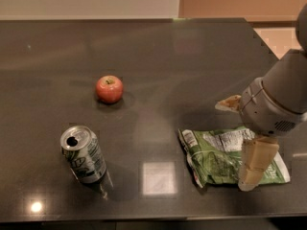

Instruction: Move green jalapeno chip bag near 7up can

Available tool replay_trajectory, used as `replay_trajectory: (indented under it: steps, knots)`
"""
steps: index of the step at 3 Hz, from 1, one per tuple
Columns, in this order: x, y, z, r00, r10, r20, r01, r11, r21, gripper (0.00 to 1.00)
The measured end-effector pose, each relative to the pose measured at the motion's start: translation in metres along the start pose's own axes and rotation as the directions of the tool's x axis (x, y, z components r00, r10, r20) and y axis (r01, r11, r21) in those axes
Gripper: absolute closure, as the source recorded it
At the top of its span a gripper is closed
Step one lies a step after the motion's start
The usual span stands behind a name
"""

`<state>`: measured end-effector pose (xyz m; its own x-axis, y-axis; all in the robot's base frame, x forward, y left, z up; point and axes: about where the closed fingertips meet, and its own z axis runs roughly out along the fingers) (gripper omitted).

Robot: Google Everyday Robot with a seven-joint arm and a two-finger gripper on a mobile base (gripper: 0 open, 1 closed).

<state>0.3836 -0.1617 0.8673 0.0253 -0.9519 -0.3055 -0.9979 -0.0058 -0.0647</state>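
Observation:
The green jalapeno chip bag [218,156] lies flat on the dark table [192,71] at the front right, white label panel up. The 7up can [82,154] stands upright at the front left, far from the bag. My gripper [235,145] hangs over the right half of the bag, open. One tan finger [254,164] reaches down over the bag's right part. The other finger [228,103] sits behind the bag's far edge. The finger hides part of the bag.
A red apple [109,88] sits left of centre, behind the can. The table's front edge runs just below the can and bag. Its right rear corner is cut off at an angle near a tan floor [278,37].

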Motion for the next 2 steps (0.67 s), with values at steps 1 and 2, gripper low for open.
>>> replay_trajectory:
  steps: [1,2]
  knots:
    - [0.0006,0.0031,0.0100,1.000,-0.007,-0.006,0.007,0.9999,-0.012,0.00]
    - [0.0013,0.0044,0.0179,1.000,-0.002,-0.015,0.002,0.9998,-0.020,0.00]
